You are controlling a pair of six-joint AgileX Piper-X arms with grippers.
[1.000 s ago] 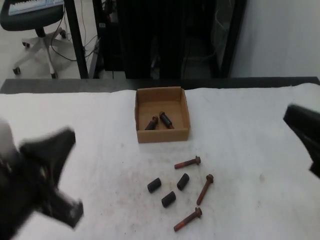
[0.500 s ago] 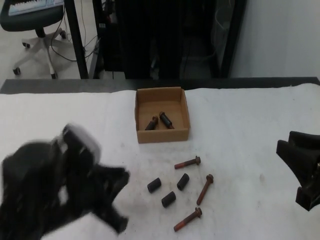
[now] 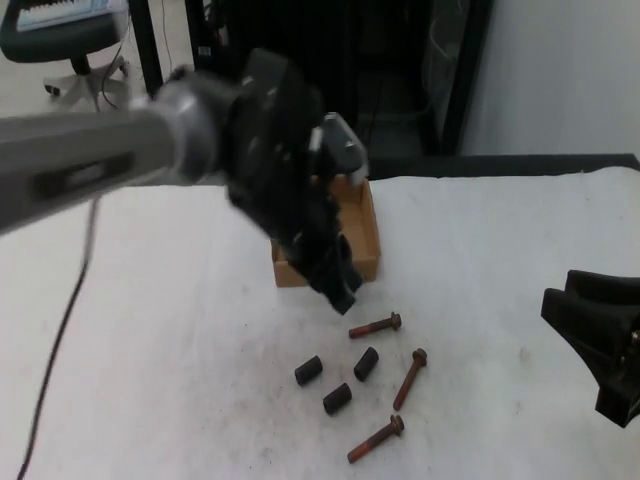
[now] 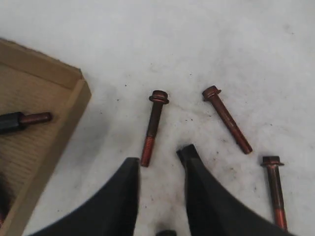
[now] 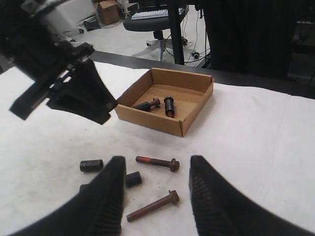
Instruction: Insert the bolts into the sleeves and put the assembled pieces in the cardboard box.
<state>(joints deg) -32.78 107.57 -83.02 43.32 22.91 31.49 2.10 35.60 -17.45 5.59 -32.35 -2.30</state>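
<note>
Three rusty bolts [image 3: 375, 325] [image 3: 410, 378] [image 3: 376, 438] and three black sleeves [image 3: 308, 370] [image 3: 366, 362] [image 3: 337, 398] lie loose on the white cloth in front of the cardboard box [image 3: 366, 266]. Inside the box are two assembled pieces [image 5: 168, 105] [image 5: 146, 104]. My left gripper [image 3: 338, 288] hangs open over the box's front edge, just short of the nearest bolt [image 4: 153, 125], with nothing between its fingers [image 4: 202, 196]. My right gripper [image 3: 600, 350] is open at the right edge of the bench, apart from the parts.
The left arm [image 3: 120, 150] stretches across the bench from the left and hides part of the box. A dark bench edge and an office chair [image 3: 60, 40] lie beyond the cloth. White cloth [image 3: 150, 350] spreads to the left of the parts.
My left arm has swung from the near left corner up and across to the box's front edge. My right gripper has shifted slightly inward and lower.
</note>
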